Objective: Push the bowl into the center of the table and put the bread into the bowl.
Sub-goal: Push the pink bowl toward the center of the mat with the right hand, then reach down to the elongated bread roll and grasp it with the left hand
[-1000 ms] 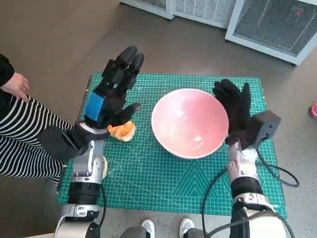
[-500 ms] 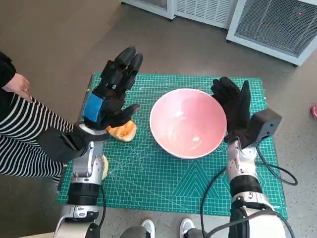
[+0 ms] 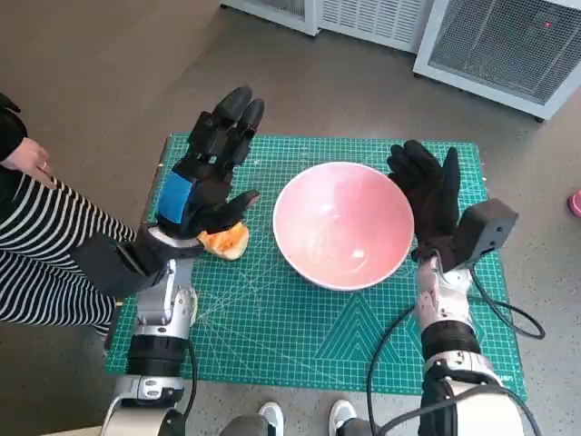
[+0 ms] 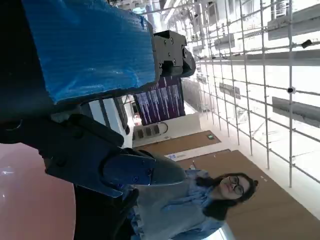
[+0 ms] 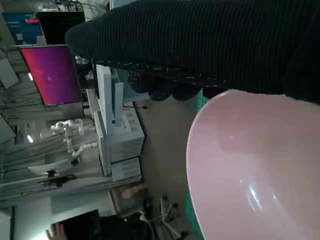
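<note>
The bread (image 3: 224, 241) lay near the table's (image 3: 300, 341) left edge, under the left hand (image 3: 201, 177), whose fingers were spread and empty. Beyond, the right hand (image 3: 430, 202), fingers apart, pressed the bowl's (image 3: 342, 223) right rim. Pushed much further, the bowl could bump the bread.

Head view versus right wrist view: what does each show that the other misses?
Only the head view shows the bread on the green mat, partly under the raised left hand, and the whole table layout. Only the right wrist view shows a magenta screen and white cabinets in the room behind. Both show the pink bowl with the right hand at its rim, holding nothing.
</note>
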Controlling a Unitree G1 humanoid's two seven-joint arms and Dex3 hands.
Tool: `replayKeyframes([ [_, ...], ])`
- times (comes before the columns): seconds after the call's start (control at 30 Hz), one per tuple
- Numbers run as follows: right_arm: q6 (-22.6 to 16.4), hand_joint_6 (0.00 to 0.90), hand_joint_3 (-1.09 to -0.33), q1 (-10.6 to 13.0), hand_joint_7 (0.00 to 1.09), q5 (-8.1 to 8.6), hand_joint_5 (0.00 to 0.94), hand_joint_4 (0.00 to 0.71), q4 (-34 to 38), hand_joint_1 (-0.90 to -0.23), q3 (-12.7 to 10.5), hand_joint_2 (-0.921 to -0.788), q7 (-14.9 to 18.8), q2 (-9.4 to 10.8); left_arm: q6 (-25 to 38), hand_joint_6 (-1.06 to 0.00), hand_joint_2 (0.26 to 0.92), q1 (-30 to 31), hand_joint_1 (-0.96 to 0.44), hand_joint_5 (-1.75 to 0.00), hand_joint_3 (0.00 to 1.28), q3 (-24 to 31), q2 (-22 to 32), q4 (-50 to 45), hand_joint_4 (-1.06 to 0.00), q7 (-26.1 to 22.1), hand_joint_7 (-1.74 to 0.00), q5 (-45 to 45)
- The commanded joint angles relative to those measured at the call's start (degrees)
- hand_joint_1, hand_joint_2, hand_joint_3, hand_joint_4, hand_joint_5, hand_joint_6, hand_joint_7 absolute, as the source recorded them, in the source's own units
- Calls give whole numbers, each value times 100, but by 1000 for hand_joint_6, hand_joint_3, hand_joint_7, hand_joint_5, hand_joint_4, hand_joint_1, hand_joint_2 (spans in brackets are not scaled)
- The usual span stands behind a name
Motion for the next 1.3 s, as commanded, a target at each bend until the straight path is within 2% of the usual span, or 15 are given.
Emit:
replayKeyframes([
  [0.03, -150, 71, -768, 265, 304, -91, 0, 117, -434, -613, 76, -921, -48, -183, 31, 1, 921, 75, -596, -7, 264, 24, 79, -162, -98, -15, -400, -15],
  [0.13, -220, 73, -754, 408, 308, -60, 0, 117, -847, -653, 108, -921, -24, -203, 72, 1, 921, 89, -598, -6, 264, 45, 120, -222, -97, -38, -400, -52],
  [0.27, -324, 76, -729, 717, 318, 21, 2, 120, -1744, -703, 186, -921, 74, -187, 143, 1, 921, 82, -601, -5, 263, 76, 193, -299, -95, -76, -398, -111],
  [0.43, -363, 82, -707, 1131, 335, 154, 3, 123, -2975, -709, 330, -921, 243, -167, 224, 1, 921, 40, -599, -4, 260, 93, 275, -372, -95, -112, -397, -144],
  [0.63, -309, 89, -695, 1504, 350, 220, 7, 133, -4233, -700, 551, -921, 360, -164, 261, 1, 921, -95, -599, -2, 254, 122, 367, -328, -92, -173, -405, -138],
  [1.0, 184, 92, -687, 1857, 376, 236, 8, 141, -5559, -695, 947, -921, 414, -204, 203, 0, 921, -323, -611, -7, 223, 116, 521, -239, -107, -277, -455, -60],
  [1.3, 396, 67, -679, 1984, 447, 174, 4, 147, -5961, -714, 1125, -921, 408, -240, 134, 0, 921, -511, -617, -7, 216, 182, 805, -160, -108, -516, -462, -69],
])
